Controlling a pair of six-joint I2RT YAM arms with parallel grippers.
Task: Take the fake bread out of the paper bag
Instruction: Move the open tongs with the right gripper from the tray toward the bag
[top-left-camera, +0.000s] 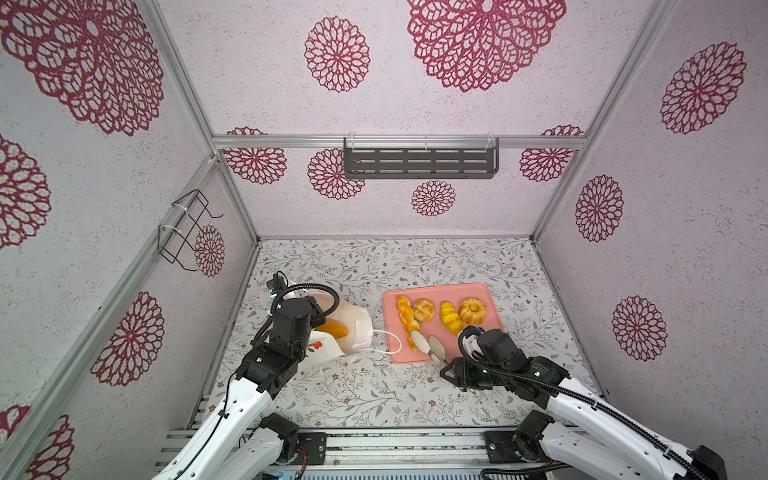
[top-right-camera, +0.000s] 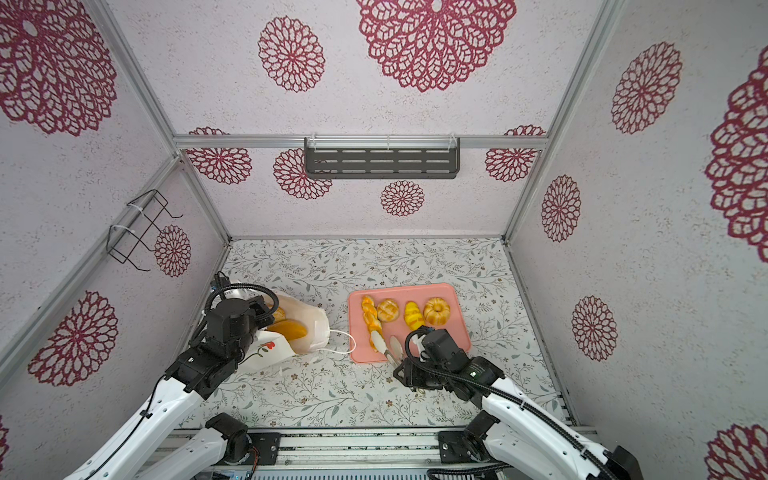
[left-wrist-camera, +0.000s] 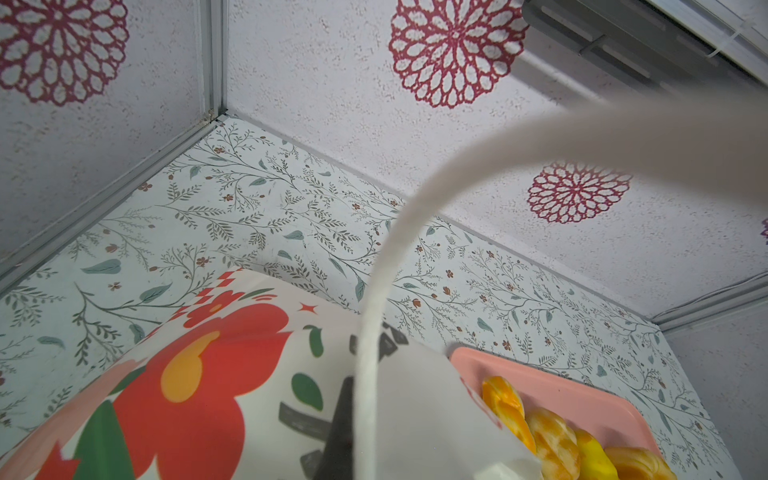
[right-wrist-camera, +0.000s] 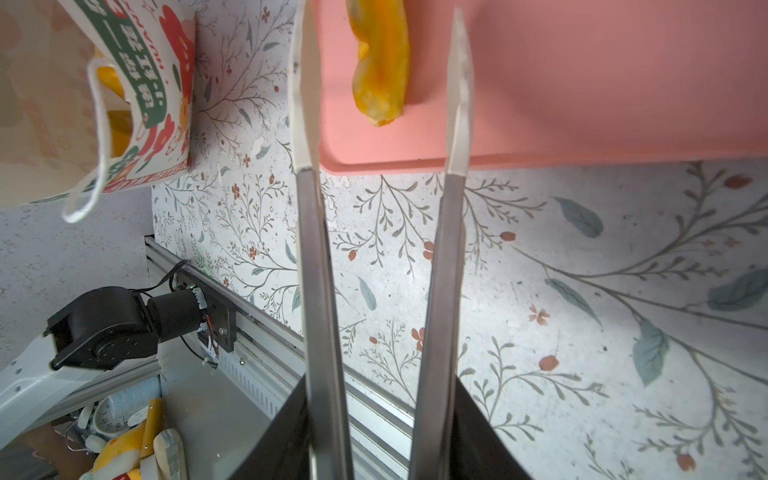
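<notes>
The white paper bag (top-left-camera: 357, 328) lies tilted on its side at the left, its mouth facing the pink tray (top-left-camera: 440, 291). An orange fake bread (top-left-camera: 332, 329) shows inside the mouth, and a second piece (top-right-camera: 278, 313) sits behind it. My left gripper (left-wrist-camera: 345, 415) is shut on the bag's upper rim beside the cord handle (left-wrist-camera: 374, 332). On the tray lie a twisted stick (top-left-camera: 405, 318), a round roll (top-left-camera: 424, 309), a yellow loaf (top-left-camera: 450, 316) and a ring bun (top-left-camera: 472, 310). My right gripper (top-left-camera: 449, 375) carries long white-tipped tongs that stand open around the stick's near end (right-wrist-camera: 380, 62) without touching it.
The bag's other cord handle (top-left-camera: 388, 340) sticks out in the air from the bag's mouth. A grey slotted shelf (top-left-camera: 419, 162) hangs on the back wall and a wire rack (top-left-camera: 187, 232) on the left wall. A metal rail (top-left-camera: 395, 449) runs along the front.
</notes>
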